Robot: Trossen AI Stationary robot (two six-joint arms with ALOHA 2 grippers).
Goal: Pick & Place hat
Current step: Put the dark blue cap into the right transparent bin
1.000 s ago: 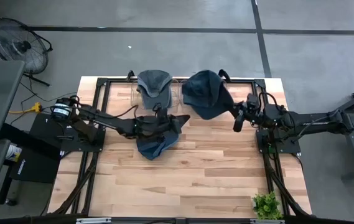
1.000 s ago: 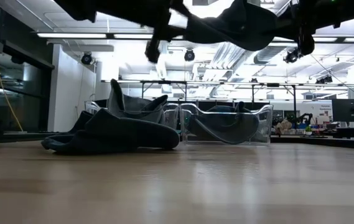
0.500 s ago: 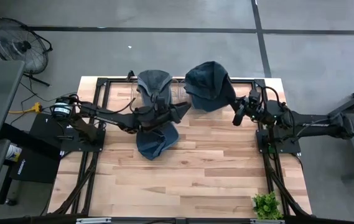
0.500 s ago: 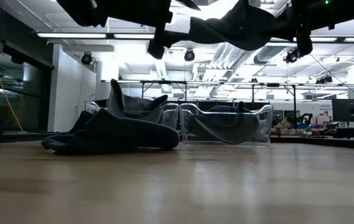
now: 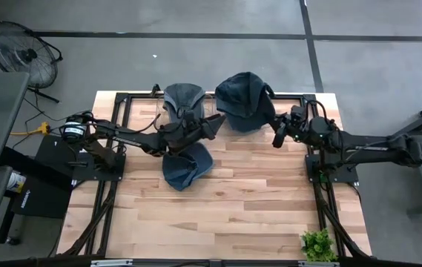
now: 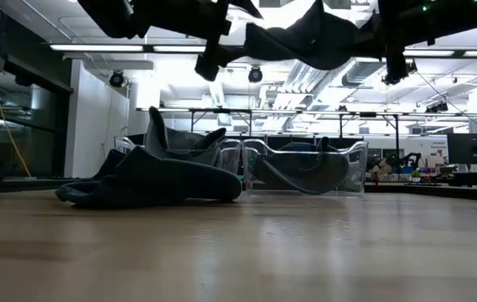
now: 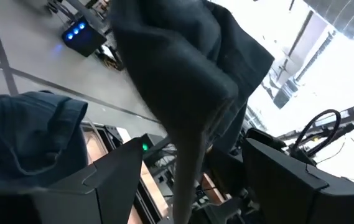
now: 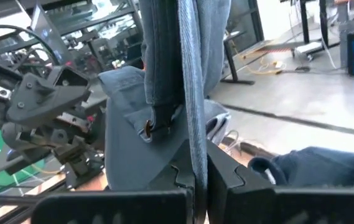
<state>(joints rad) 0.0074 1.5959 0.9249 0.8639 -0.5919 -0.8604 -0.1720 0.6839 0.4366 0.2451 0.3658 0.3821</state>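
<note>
We hold the hat aloft between both arms, left tool open around one side and right tool pinching an edge, so it stretches left-right just above the right clear bin at the worktop's far edge.

Robotics lab, concrete floor, ceiling strip lights, floor fan

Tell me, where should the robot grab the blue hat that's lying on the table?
Probably the front edge of the lying hat, coming straight down from above. It is slumped low with loose folds to pinch, and the left arm hangs over its back part. Right now only the right hand holds the lifted hat; the left hand is open.
</note>
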